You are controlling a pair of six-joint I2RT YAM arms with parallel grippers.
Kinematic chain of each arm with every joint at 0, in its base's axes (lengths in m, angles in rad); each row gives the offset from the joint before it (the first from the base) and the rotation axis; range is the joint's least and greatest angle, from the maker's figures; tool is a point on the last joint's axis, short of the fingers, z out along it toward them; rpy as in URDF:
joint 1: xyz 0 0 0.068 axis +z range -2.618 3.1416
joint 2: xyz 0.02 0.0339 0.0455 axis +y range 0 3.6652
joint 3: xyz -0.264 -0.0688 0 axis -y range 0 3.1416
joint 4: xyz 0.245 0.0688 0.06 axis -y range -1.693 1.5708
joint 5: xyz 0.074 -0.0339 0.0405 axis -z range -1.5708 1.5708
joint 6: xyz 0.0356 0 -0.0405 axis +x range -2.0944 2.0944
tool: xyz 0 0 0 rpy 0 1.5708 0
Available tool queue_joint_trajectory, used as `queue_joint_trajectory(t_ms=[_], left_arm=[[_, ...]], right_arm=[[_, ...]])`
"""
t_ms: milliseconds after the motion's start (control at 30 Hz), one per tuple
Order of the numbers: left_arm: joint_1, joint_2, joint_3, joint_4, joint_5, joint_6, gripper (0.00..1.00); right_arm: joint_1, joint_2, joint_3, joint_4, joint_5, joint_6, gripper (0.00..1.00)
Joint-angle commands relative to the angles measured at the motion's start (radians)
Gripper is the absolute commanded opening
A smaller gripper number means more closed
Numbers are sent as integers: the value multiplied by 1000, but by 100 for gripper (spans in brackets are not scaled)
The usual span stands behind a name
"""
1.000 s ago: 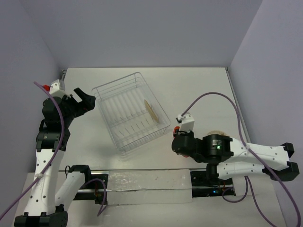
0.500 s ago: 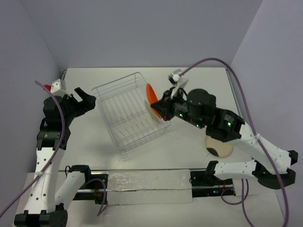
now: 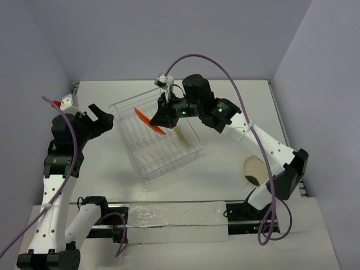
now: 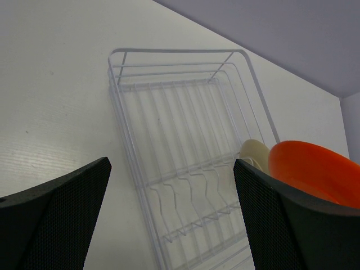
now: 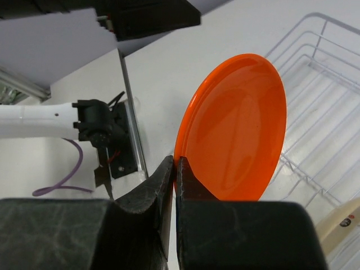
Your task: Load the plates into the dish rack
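The right gripper (image 5: 175,163) was clamped on the rim of the glossy orange-red round plate (image 5: 236,129), holding it on edge above the silvery-white wire dish rack (image 3: 138,97). One cream round plate (image 3: 180,134) stood on edge inside the rack; a second cream plate (image 3: 254,170) lay on the white table (image 3: 225,101) near the right arm's base. The left gripper (image 3: 103,114) hung open beside the rack

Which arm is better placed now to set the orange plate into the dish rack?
Right. The right gripper is shut on the rim of the orange plate and holds it over the dish rack. The left gripper is open, beside the rack, holding nothing.
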Motion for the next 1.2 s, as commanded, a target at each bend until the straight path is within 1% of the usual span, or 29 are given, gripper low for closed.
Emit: queue_joint_trajectory(t_ms=[0,200,467,633,767,933,1167], left_arm=[[-4,10,11,-8,-17,19,99],[-3,18,11,-9,-20,20,99],[1,23,13,-9,-19,23,99],[6,27,16,-10,-14,23,99],[7,27,14,-10,-13,23,99],[7,29,14,-9,-8,24,99],[10,34,15,-9,-7,25,99]], right_arm=[[-54,47,52,65,-133,-41,0],[-115,107,28,75,-164,-27,0],[-157,113,-77,138,-166,14,0],[-183,124,-110,167,-190,49,0],[-193,113,-163,213,-140,61,0],[-217,122,-192,238,-129,91,0],[-222,110,-268,350,-225,180,0]])
